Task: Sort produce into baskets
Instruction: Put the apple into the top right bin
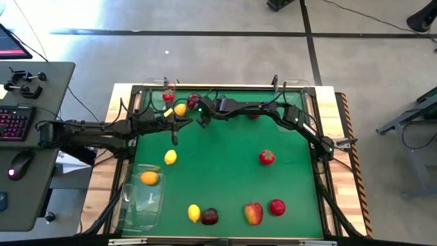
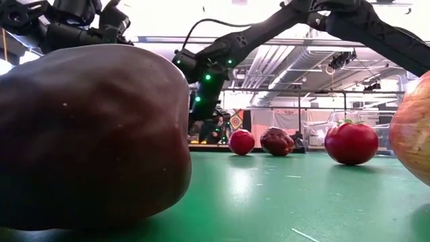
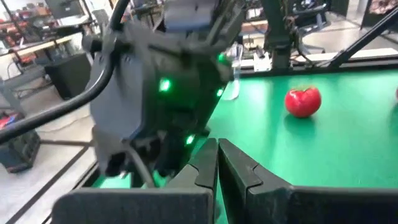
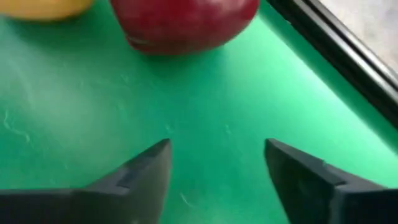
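Crowded up at the top centre of the high view: right gripper reaching in low beside a dark red apple and a lemon, left gripper hovering just beneath them. Risk here looks like a clash, with both wrists close together over the same small cluster; a nudge from either could send round fruit rolling off toward the table edge. Also a chance of the open fingers closing on bare mat, or pinching the apple off-centre and squirting it away. In the right wrist view, fingers parted with nothing between them, only green mat; the dark red apple sits at the top of that frame, ahead of the tips and apart from them, the lemon just beside it at upper left. Left wrist view: fingers pressed together, holding nothing, staring straight at the other arm's wrist, with a small red fruit well off to the right. Clear tray at lower left of the high view with one orange-yellow fruit at its top end; remaining fruit scattered along the bottom and centre right.
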